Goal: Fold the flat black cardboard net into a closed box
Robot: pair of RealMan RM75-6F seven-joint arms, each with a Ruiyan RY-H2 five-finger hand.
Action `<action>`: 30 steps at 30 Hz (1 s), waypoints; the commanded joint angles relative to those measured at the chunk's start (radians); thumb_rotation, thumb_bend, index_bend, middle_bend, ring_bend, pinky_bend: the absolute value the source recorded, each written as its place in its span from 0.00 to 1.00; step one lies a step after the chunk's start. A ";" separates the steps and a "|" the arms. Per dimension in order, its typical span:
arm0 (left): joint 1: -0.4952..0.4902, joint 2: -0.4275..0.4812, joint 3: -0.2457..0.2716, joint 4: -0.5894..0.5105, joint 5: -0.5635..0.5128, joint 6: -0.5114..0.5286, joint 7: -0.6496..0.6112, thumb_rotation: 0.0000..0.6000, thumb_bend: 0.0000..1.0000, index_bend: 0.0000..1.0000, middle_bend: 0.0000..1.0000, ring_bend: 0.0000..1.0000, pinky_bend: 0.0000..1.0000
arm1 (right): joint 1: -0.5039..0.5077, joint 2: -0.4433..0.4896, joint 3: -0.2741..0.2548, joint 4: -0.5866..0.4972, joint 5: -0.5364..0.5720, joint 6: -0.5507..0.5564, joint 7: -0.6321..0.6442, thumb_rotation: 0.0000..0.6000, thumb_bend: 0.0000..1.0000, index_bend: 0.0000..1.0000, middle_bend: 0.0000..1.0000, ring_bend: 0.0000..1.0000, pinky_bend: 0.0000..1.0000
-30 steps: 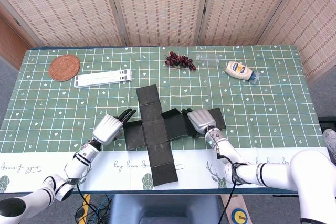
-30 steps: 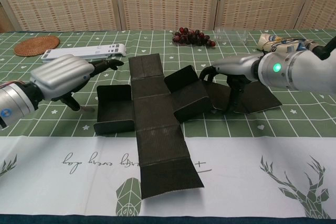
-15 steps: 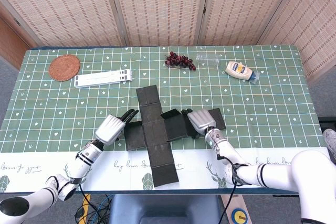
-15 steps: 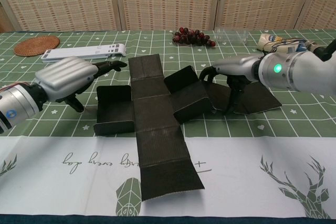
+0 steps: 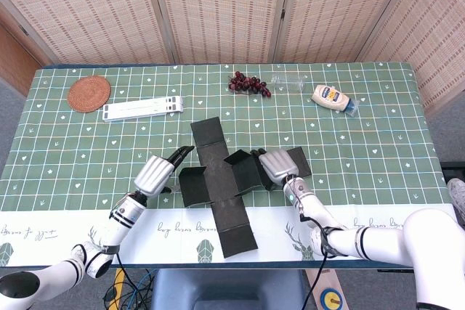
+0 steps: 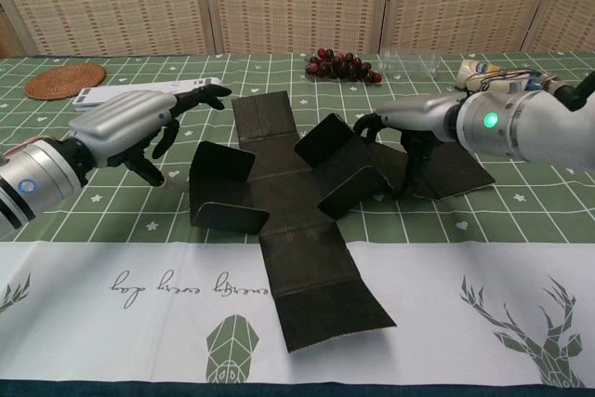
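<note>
At mid-table, my open left hand (image 6: pixel 130 127) nudges the black cardboard net (image 5: pixel 221 179) while my right hand (image 6: pixel 418 123), fingers curled, props its right flap; uneven pushing could skew the net sideways.

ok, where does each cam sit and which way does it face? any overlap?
Head view: high above the near table edge, looking steeply down on the black cardboard net; shows left hand, right hand and both forearms.
Chest view: low at the near edge, looking slantwise down across the net toward the screens; left hand and right hand enter from the sides.
Shared: net, both hands, grapes, round coaster.
</note>
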 commanded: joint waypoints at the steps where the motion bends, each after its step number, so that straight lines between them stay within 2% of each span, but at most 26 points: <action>1: 0.002 0.012 -0.012 -0.034 -0.012 0.006 -0.023 1.00 0.15 0.00 0.16 0.71 0.93 | -0.001 0.001 0.003 0.000 -0.011 0.000 0.002 1.00 0.45 0.25 0.29 0.77 0.98; 11: 0.004 0.043 -0.038 -0.150 -0.060 -0.029 -0.107 1.00 0.15 0.00 0.15 0.69 0.93 | 0.009 0.018 0.005 -0.014 -0.068 -0.003 -0.016 1.00 0.45 0.25 0.30 0.78 0.98; 17: 0.004 0.082 -0.046 -0.240 -0.117 -0.120 -0.208 1.00 0.15 0.00 0.12 0.67 0.93 | 0.048 0.053 -0.003 -0.039 -0.118 -0.027 -0.069 1.00 0.45 0.25 0.30 0.78 0.98; 23: 0.003 0.106 -0.055 -0.296 -0.160 -0.188 -0.272 1.00 0.15 0.00 0.09 0.66 0.93 | 0.090 0.089 -0.019 -0.065 -0.193 -0.048 -0.129 1.00 0.46 0.26 0.31 0.79 0.98; 30: -0.002 0.141 -0.059 -0.351 -0.184 -0.269 -0.412 1.00 0.14 0.00 0.06 0.65 0.93 | 0.118 0.124 -0.043 -0.096 -0.263 -0.062 -0.171 1.00 0.47 0.27 0.33 0.80 0.98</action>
